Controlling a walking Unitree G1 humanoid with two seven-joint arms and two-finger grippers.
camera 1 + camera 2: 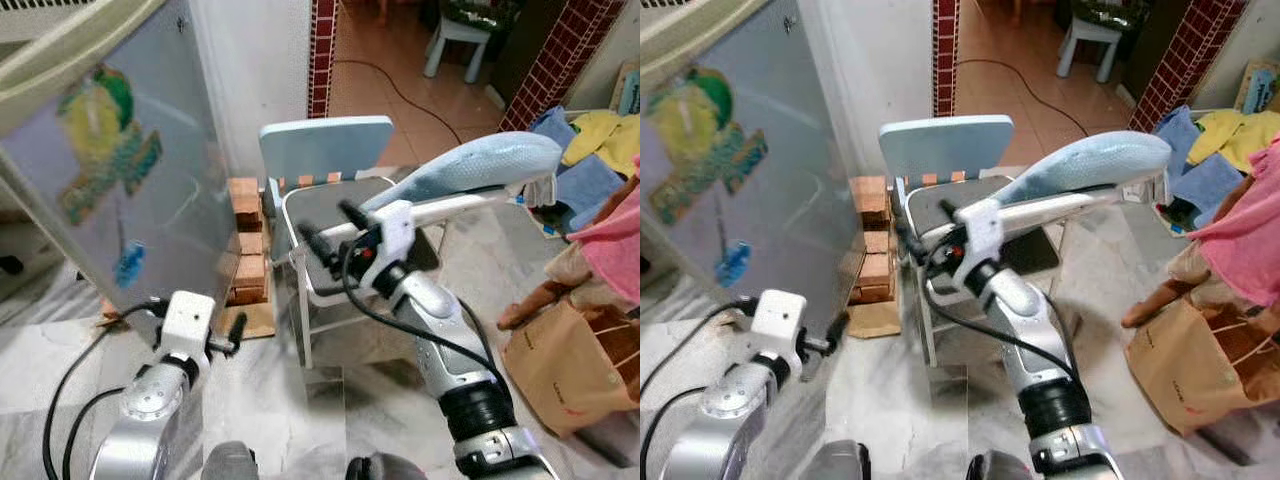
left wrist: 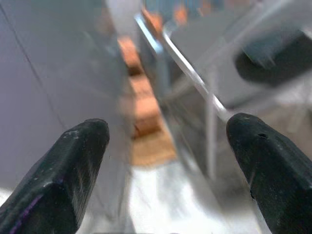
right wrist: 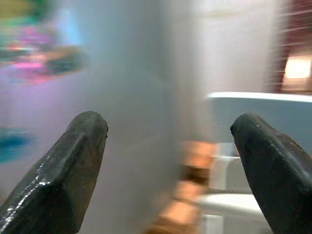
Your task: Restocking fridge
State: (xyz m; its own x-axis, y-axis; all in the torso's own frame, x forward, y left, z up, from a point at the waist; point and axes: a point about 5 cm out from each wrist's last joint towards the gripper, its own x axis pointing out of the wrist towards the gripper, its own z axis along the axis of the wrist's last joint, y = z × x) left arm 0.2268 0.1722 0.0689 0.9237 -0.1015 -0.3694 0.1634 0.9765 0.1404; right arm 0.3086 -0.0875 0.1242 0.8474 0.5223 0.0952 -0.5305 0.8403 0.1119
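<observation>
Now your left end effector [image 1: 232, 333] and right end effector [image 1: 325, 232] gape wide, empty; fridge [image 1: 120, 170] edge at ten o'clock, chair [image 1: 330, 160] at twelve.

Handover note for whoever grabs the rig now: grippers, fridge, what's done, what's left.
Left gripper: open, empty, low beside the fridge door.
Right gripper: open, empty, raised over the chair, pointing toward the fridge.
Fridge: door with stickers fills the robot's left; whether it is latched cannot be told.
Paper bag sits on the floor to the right; its contents are not visible.
Done: nothing held or loaded.
Left: probably fetch the items, stock them.
</observation>
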